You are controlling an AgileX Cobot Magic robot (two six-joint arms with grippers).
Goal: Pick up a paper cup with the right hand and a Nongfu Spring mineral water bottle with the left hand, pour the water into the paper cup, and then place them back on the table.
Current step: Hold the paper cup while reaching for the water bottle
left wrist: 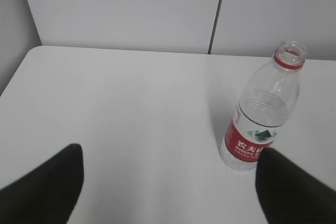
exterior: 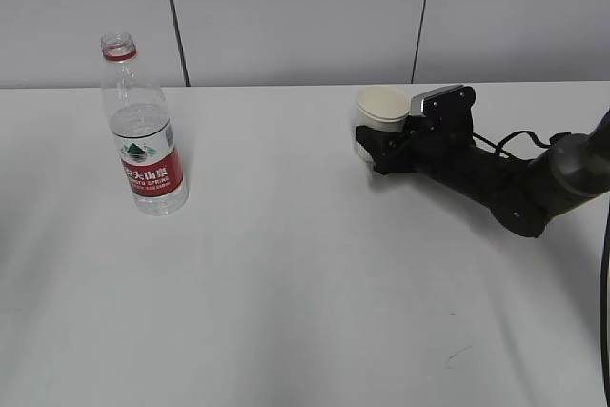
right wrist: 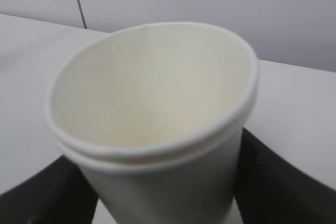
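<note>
**2 hands, 1 at the cup, 1 short of the bottle**

2 task objects stand well apart on the white table [exterior: 286, 274]. The paper cup [exterior: 382, 107] sits upright toward the right rear, its open mouth facing up and its inside showing no water. The right hand [exterior: 374, 148] reaches in low from the right edge, and its black fingers [right wrist: 273, 182] flank the cup's lower wall on both sides. In the right wrist view the cup fills the frame between them, and its rim looks doubled, like 2 stacked rims; whether the fingers are pressing the wall or only bracketing it I cannot tell.

The Nongfu Spring mineral water bottle [exterior: 143, 131] stands upright at the left rear, uncapped, with a red neck ring and a red-and-white label, and water reaching partway up. The left hand [left wrist: 168, 192] is outside the exterior view. Its wrist view shows 2 dark fingertips [left wrist: 47, 187] spread wide at the bottom corners, gripping nothing, with the bottle ahead and to the right, its base just beside the right-side fingertip in that view.
</note>
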